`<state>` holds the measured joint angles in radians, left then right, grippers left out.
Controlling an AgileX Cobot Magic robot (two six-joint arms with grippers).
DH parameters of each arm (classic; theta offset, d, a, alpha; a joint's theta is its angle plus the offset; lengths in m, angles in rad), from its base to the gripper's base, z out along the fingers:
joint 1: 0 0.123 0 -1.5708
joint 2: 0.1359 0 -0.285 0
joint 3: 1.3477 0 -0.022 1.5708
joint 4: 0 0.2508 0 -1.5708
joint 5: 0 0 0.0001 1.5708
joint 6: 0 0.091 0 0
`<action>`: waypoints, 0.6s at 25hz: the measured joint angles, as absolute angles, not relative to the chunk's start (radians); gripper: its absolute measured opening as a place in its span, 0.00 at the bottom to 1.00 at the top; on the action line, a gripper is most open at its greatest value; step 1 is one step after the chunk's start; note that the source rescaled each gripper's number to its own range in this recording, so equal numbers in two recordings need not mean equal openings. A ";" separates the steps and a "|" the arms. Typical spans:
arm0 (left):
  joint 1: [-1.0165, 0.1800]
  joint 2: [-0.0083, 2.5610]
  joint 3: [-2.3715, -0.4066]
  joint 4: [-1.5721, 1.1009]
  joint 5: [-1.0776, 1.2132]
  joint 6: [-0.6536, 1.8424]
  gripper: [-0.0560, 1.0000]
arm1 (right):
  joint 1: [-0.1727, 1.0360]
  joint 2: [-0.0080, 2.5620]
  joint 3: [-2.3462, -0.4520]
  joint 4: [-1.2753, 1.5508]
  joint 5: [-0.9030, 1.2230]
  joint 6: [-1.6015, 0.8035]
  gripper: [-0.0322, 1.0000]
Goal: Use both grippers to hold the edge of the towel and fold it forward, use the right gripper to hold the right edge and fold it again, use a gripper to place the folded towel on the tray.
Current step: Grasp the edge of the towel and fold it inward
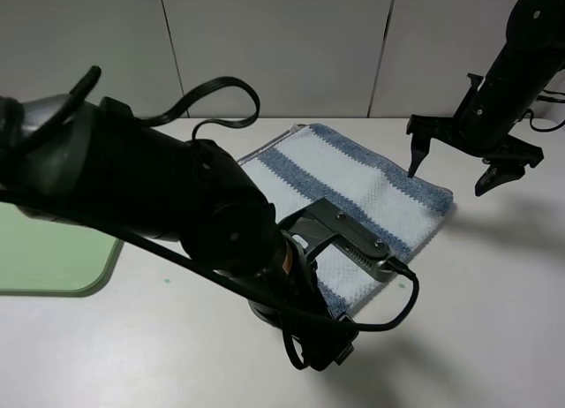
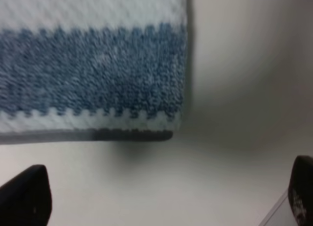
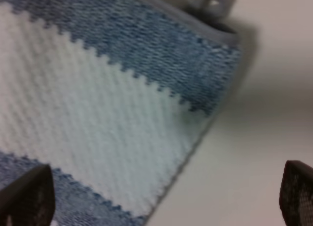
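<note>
My left claw (image 2: 161, 204) and right claw (image 1: 447, 180) both gape empty. The towel (image 1: 353, 187) looks soft and floppy; I'd pinch its grey hem (image 2: 122, 134).

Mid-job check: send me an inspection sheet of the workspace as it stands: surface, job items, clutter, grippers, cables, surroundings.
Surface: pale table, with one tiny green speck near the tray.
Towel: striped towel lies flat mid-table and looks folded; its grey hem shows at a corner.
Tray: green tray is at the left, partly out of view; the towel is not on it.
Clutter: nothing seen.
Left gripper: open, over bare table beside a towel corner, holding nothing.
Right gripper: open, above the towel's right edge, holding nothing.
Cables: black cables loop off the left arm.
Surroundings: plain wall panels.
</note>
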<state>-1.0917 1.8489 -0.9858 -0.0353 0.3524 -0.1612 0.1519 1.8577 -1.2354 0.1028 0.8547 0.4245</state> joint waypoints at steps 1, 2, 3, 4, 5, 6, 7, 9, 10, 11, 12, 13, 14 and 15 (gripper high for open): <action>-1.095 1.854 -0.986 -0.035 0.350 -0.163 0.97 | 0.159 1.858 -1.235 0.103 0.848 0.433 1.00; -1.097 1.856 -0.986 -0.035 0.344 -0.165 0.97 | 0.163 1.860 -1.235 0.103 0.839 0.441 1.00; -1.099 1.856 -0.986 -0.035 0.340 -0.165 0.97 | 0.165 1.865 -1.235 0.103 0.834 0.445 1.00; -1.105 1.856 -0.986 -0.035 0.329 -0.168 0.97 | 0.167 1.873 -1.235 0.103 0.834 0.446 1.00; -1.106 1.856 -0.986 -0.035 0.327 -0.170 0.97 | 0.169 1.881 -1.235 0.103 0.836 0.447 1.00; -1.106 1.856 -0.986 -0.035 0.327 -0.171 0.97 | 0.169 1.892 -1.235 0.099 0.841 0.447 1.00; -1.106 1.856 -0.986 -0.035 0.327 -0.171 0.97 | 0.169 1.901 -1.235 0.093 0.846 0.447 1.00; -1.106 1.856 -0.986 -0.035 0.326 -0.171 0.97 | 0.169 1.915 -1.235 0.083 0.856 0.447 1.00; -1.106 1.856 -0.986 -0.035 0.326 -0.171 0.97 | 0.169 1.923 -1.235 0.079 0.862 0.447 1.00; -1.106 1.856 -0.986 -0.035 0.326 -0.171 0.97 | 0.169 1.930 -1.235 0.077 0.867 0.447 1.00; -1.106 1.856 -0.986 -0.035 0.325 -0.171 0.97 | 0.169 1.938 -1.235 0.075 0.868 0.447 1.00; -1.106 1.856 -0.986 -0.035 0.324 -0.171 0.97 | 0.169 1.946 -1.235 0.072 0.869 0.447 1.00; -1.106 1.856 -0.986 -0.035 0.321 -0.171 0.97 | 0.169 1.953 -1.235 0.068 0.869 0.447 1.00; -1.106 1.856 -0.986 -0.035 0.321 -0.171 0.97 | 0.169 1.961 -1.235 0.066 0.870 0.447 1.00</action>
<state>-1.1059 1.8557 -0.9858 -0.0353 0.3214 -0.1711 0.1685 1.9611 -1.2354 0.0659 0.8700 0.4472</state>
